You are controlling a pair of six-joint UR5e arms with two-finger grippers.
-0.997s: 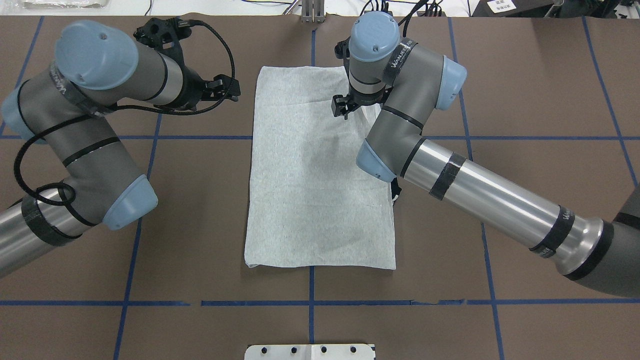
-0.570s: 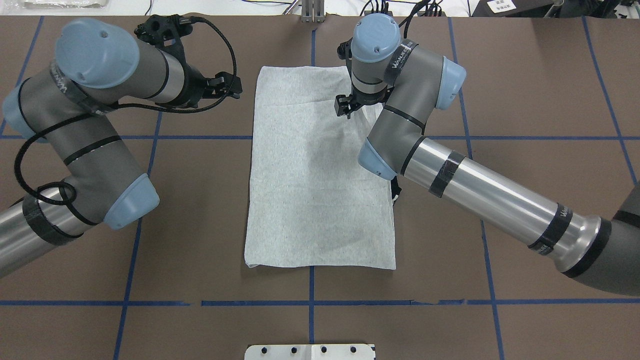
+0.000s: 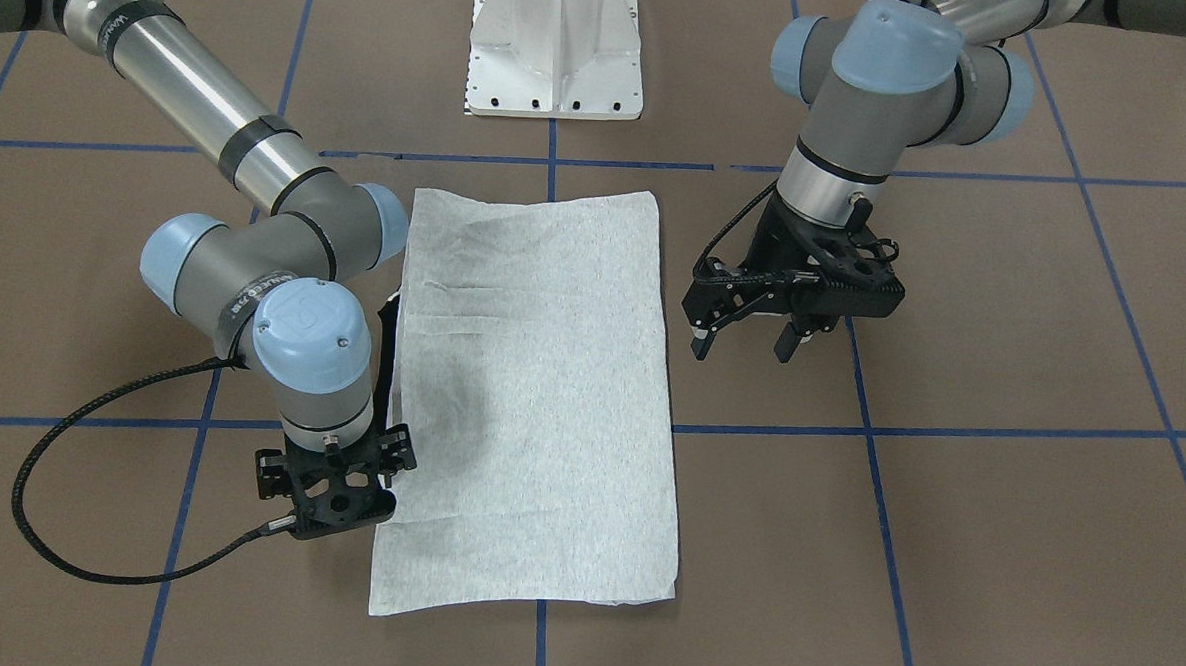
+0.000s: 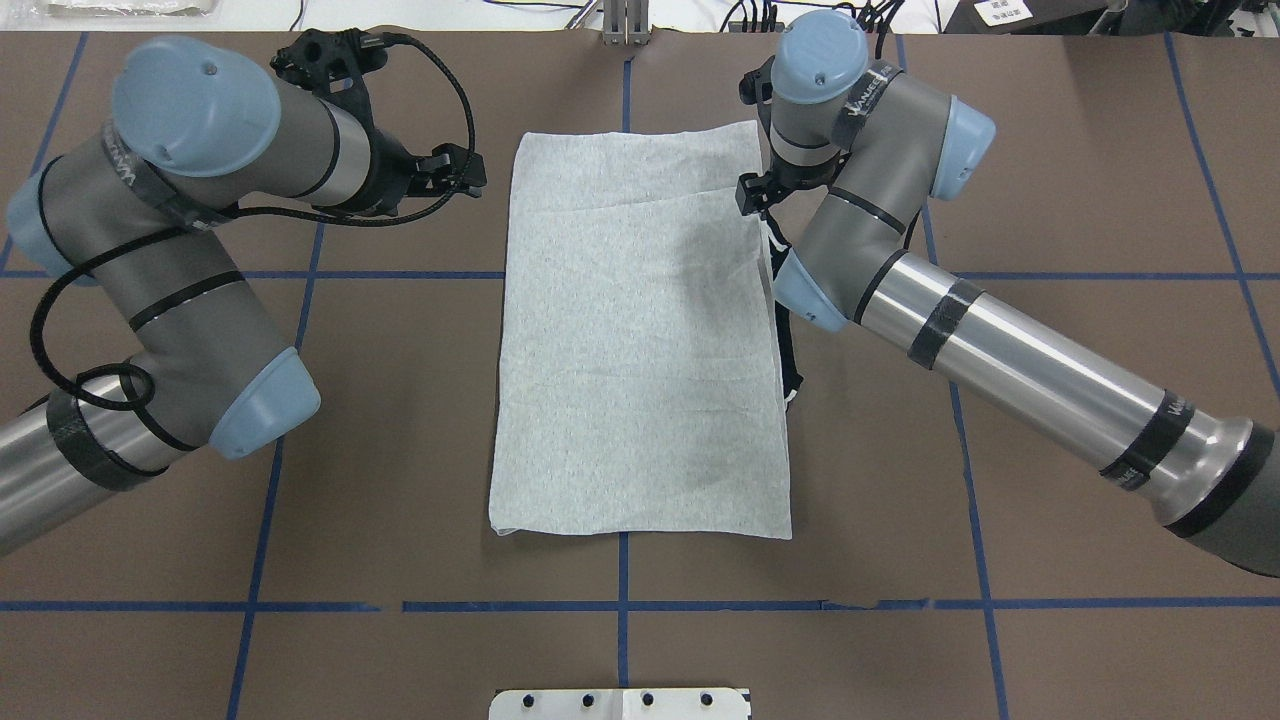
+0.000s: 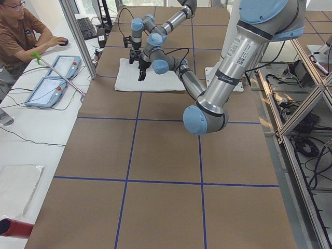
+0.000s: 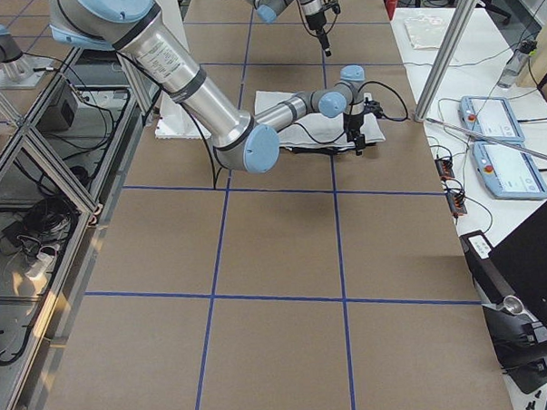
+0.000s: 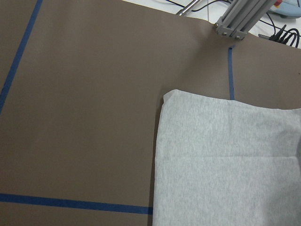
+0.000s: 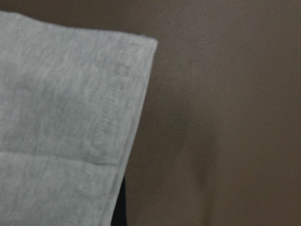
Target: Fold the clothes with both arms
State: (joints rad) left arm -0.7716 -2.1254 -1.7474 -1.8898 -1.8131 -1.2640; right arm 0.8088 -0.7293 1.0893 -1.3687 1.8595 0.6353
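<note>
The clothes are one grey T-shirt (image 4: pixel 640 330), folded into a long rectangle with its plain side up, in the middle of the brown table. A black strip of trim (image 4: pixel 790 378) peeks out along its right edge. My right gripper (image 4: pixel 752 195) hangs, pointing down, at the shirt's far right edge (image 3: pixel 391 451). It is open. The right wrist view shows only a shirt corner (image 8: pixel 94 94) on the table. My left gripper (image 3: pixel 743 342) hovers open and holding nothing, left of the shirt's far half (image 4: pixel 455 172).
The white pedestal base (image 3: pixel 557 46) stands at the robot's edge of the table. Blue tape lines (image 4: pixel 620 605) grid the brown surface. A metal post (image 4: pixel 625 25) rises at the far edge. A person (image 5: pixel 21 31) sits beyond it beside two tablets (image 5: pixel 52 78).
My right gripper has moved from over the shirt's far right part out to its right edge. The left arm has barely moved.
</note>
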